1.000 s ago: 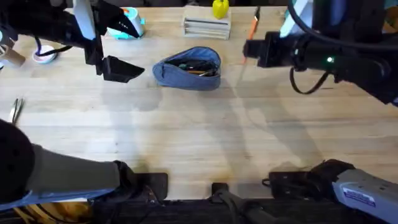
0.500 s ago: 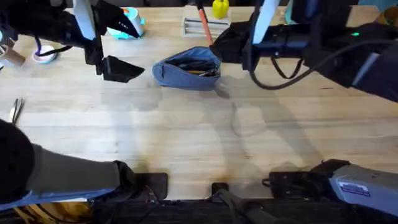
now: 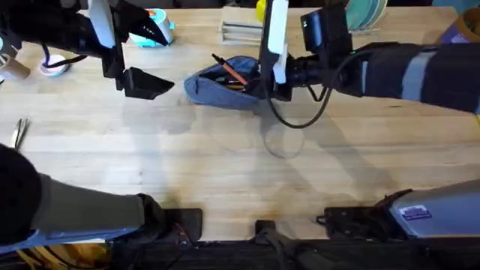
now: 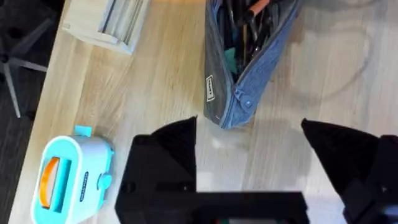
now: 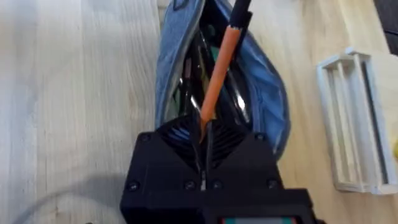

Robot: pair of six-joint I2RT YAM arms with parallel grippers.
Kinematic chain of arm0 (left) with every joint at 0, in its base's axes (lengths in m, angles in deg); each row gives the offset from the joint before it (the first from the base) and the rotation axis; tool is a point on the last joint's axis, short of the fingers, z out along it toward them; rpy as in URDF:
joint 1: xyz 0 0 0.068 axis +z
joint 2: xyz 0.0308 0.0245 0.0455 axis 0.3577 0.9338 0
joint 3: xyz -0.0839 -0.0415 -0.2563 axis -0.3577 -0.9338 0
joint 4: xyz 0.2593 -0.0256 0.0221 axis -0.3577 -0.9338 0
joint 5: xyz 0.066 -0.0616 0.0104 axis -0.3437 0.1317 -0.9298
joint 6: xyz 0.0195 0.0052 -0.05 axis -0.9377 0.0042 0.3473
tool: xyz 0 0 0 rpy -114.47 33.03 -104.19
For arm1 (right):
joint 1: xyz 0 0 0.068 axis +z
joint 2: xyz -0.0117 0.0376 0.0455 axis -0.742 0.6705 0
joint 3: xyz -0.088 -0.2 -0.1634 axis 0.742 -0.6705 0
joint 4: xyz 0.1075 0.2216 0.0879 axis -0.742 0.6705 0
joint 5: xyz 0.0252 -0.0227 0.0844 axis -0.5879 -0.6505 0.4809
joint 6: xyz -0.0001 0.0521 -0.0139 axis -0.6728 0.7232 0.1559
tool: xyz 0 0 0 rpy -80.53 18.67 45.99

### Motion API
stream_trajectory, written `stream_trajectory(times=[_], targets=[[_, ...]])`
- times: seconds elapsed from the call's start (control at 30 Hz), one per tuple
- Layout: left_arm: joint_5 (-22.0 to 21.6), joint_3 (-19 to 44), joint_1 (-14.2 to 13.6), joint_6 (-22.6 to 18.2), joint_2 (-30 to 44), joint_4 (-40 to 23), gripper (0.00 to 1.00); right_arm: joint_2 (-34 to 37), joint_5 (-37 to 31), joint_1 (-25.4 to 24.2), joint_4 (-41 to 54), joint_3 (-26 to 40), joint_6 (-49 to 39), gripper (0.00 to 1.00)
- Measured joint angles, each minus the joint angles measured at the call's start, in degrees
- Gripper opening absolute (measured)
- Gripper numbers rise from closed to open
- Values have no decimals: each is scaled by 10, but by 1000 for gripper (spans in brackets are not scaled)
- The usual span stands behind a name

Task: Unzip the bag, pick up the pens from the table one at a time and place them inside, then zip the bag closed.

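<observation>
Now the right gripper (image 5: 204, 134) pinches the orange pen (image 5: 219, 68) above the open bag (image 5: 261, 93).

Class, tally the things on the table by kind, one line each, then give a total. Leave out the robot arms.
Pouch: 1
Orange pen, held by the right claw: 1
Toy toaster: 1
Wooden rack: 1
Total: 4 listed, with more things on the table
Pens already inside the pouch cannot be counted.

bright even light, soft shadows on table (image 3: 225, 165), near arms blurred
</observation>
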State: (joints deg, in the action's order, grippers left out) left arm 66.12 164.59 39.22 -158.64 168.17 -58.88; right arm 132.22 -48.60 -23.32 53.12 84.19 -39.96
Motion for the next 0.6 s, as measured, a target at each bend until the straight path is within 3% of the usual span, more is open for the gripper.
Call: stream_trajectory(times=[0.6], targets=[[0,0,0,0,0,0,993,32,-22,2,-4,1,-52,31]])
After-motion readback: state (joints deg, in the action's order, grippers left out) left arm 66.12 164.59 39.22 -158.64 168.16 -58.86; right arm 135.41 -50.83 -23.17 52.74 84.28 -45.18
